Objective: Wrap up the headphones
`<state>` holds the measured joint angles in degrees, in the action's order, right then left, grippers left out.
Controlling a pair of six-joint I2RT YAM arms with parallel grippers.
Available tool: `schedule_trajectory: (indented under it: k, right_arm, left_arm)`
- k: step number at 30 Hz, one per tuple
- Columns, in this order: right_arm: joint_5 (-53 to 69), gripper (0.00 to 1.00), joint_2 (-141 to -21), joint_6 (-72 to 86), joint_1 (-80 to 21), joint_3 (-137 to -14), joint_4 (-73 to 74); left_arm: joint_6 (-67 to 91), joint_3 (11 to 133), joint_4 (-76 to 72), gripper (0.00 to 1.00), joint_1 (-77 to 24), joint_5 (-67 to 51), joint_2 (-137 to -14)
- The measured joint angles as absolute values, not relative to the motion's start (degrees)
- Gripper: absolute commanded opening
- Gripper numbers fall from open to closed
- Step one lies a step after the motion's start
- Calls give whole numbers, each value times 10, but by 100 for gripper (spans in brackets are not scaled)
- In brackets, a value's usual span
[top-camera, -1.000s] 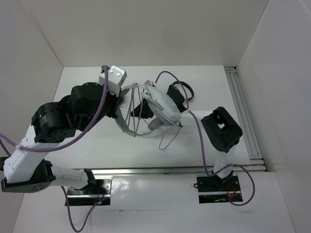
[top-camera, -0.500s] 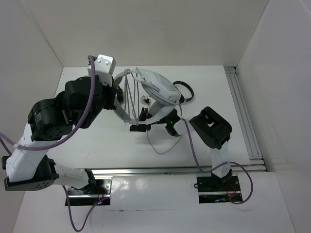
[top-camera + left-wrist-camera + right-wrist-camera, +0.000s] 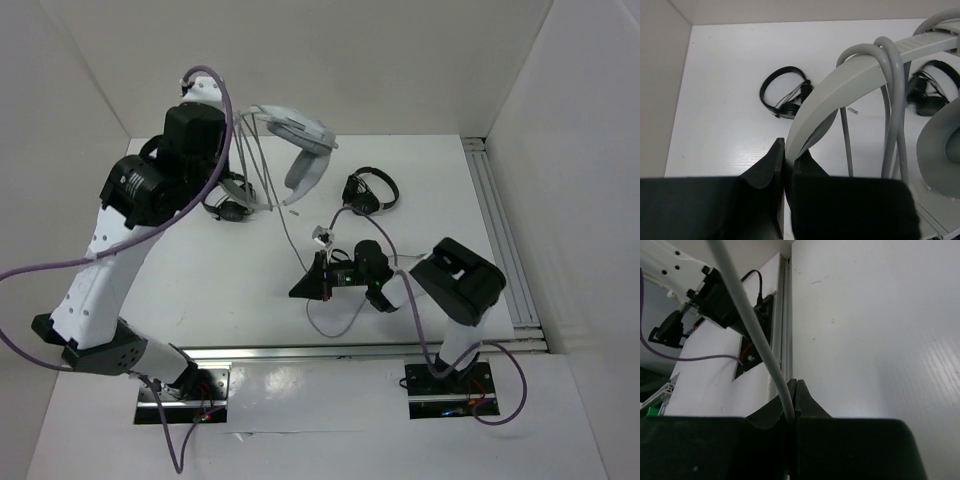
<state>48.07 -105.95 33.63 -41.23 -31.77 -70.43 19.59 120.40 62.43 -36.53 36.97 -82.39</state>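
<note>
The light-grey headphones (image 3: pixel 300 135) hang high above the table's back. My left gripper (image 3: pixel 248 118) is shut on the middle of the wide headband (image 3: pixel 840 95), with the jaws pinching its flat edge. Several turns of the thin grey cable (image 3: pixel 892 75) lie over the headband, and a grey ear pad (image 3: pixel 945 135) shows at the right. The cable (image 3: pixel 280 215) runs down to my right gripper (image 3: pixel 300 290), low over the table's front middle. That gripper (image 3: pixel 795 390) is shut on the cable (image 3: pixel 747 325). A slack loop (image 3: pixel 330 322) lies on the table.
Two small black headphones lie on the table, one at the back middle (image 3: pixel 370 190) and one under my left arm (image 3: pixel 230 198), which also shows in the left wrist view (image 3: pixel 785 92). A metal rail (image 3: pixel 500 235) runs along the right edge. White walls enclose the table.
My left arm has moved the headphones toward the back left. My right gripper has moved down toward the front and shut on the cable.
</note>
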Motion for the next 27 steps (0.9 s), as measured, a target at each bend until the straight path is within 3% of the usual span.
schedule_trajectory:
  k: [6, 14, 20, 27]
  right_arm:
    - [419, 0, -883, 258, -525, -293, -591]
    - [366, 0, -792, 143, -610, -396, -309]
    - [43, 0, -679, 18, -655, -527, -17]
    - [-281, 0, -660, -108, -658, -561, 102]
  left_arm:
    - [210, 1186, 618, 0, -268, 397, -869]
    - [282, 1059, 621, 0, -288, 473, -910]
    - [286, 917, 623, 0, -335, 509, -918]
    - [255, 769, 534, 0, -401, 421, -847]
